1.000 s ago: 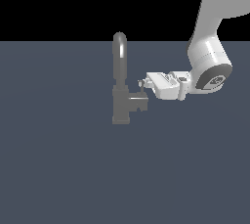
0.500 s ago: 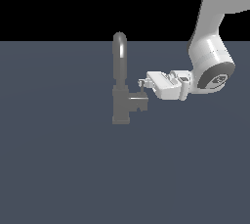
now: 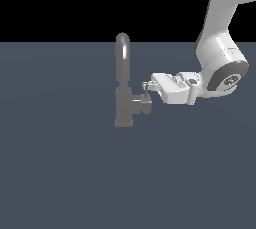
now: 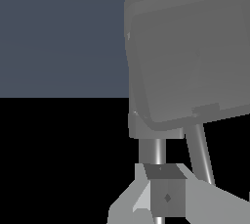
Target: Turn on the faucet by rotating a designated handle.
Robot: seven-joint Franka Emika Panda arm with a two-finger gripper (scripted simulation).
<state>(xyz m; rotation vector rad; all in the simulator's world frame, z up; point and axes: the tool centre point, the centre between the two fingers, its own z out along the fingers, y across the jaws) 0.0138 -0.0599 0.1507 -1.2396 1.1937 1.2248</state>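
The dull-grey faucet [image 3: 123, 107] stands upright in the exterior view, its arched spout [image 3: 122, 48] rising above a blocky body. The handle [image 3: 142, 104] juts from the body toward the exterior view's right, with a thin lever rod [image 3: 148, 93] standing up at its end. My gripper [image 3: 146, 86] reaches in level from the right, and its fingertips sit at the top of that rod with the fingers close together. In the wrist view the faucet's grey block [image 4: 188, 56] fills the upper right of the frame, a thin rod [image 4: 156, 150] runs toward my gripper [image 4: 166, 199], and the fingers [image 4: 129, 206] are nearly touching.
The faucet stands on a flat blue-grey surface [image 3: 60, 173] that stretches in all directions, under a black background. My white arm [image 3: 222, 68] comes down from the exterior view's upper right. No other objects are in view.
My wrist and forearm have drifted slightly toward the exterior view's right while the fingertips stay at the lever rod. The faucet body looks unchanged, but the handle has begun to turn slightly.
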